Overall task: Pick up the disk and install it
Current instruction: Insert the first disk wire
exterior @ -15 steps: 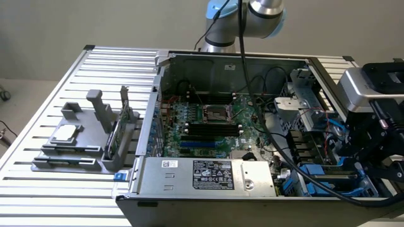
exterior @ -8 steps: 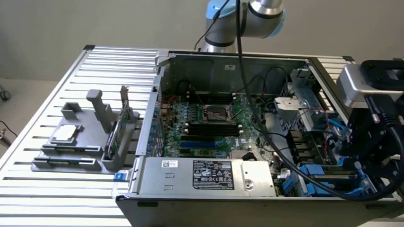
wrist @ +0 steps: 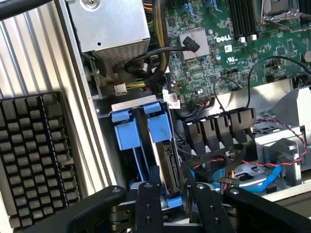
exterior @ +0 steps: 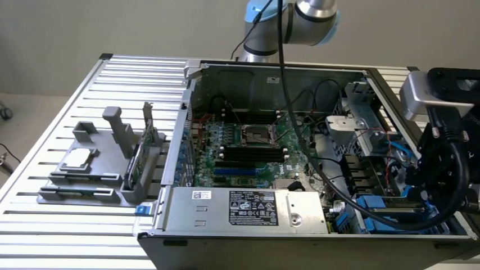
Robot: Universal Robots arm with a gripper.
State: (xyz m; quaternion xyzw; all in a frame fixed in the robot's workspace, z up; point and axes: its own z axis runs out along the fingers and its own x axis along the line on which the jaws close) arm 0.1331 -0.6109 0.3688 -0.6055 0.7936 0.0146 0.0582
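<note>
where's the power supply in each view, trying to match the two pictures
Exterior view: the silver power supply, label facing up, sits low in the picture, in front of the green motherboard.
Wrist view: the power supply's perforated end with cables coming out, next to the motherboard's Dell-marked corner.
Shared landmark: the green motherboard.

Robotics lab, opened computer case (exterior: 270,81) on slotted aluminium table (exterior: 135,73), robot arm (exterior: 300,22) overhead

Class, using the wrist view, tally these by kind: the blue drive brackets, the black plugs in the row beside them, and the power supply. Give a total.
blue brackets: 2
black plugs: 4
power supply: 1
Total: 7
</note>
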